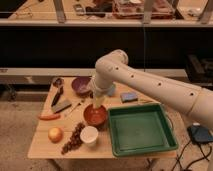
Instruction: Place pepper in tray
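Pepper (50, 117) is lying flat near the left edge of the counter (42, 148), just beyond the round onion (55, 134) and well apart from the green tray (141, 107) on the right. We are holding our tool (96, 103) over the brown bowl (95, 117), and we cannot tell if it is released or clenched. We are guessing the pepper is light, smooth and a bit soft, so we are planning a gentle pinch across its middle.

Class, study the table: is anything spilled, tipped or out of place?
Nothing stands out. The pepper lies flat on the table left of the bowl, the tray sits level, and the gripper hangs over the bowl.
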Action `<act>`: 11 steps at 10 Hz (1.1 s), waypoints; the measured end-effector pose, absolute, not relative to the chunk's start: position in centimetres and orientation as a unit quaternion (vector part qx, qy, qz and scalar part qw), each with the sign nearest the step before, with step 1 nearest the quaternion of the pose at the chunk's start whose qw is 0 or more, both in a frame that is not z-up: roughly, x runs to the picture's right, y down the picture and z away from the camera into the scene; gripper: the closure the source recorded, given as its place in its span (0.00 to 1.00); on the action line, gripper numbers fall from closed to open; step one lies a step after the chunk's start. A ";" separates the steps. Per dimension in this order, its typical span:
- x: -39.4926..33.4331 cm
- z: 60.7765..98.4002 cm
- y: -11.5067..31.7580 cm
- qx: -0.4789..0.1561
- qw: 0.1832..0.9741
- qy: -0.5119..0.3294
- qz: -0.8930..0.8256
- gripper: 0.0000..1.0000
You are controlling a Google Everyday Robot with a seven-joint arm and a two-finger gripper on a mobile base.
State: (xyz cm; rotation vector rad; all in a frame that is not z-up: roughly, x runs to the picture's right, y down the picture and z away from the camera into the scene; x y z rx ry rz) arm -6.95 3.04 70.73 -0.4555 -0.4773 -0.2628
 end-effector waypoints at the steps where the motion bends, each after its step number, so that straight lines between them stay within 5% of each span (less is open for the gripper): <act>1: -8.3 70.5 3.1 -0.223 0.933 -0.247 -0.138 0.35; 6: -20.8 70.8 5.0 -0.217 0.901 -0.315 -0.206 0.35; 11: -30.8 75.6 8.9 -0.202 0.882 -0.323 -0.277 0.35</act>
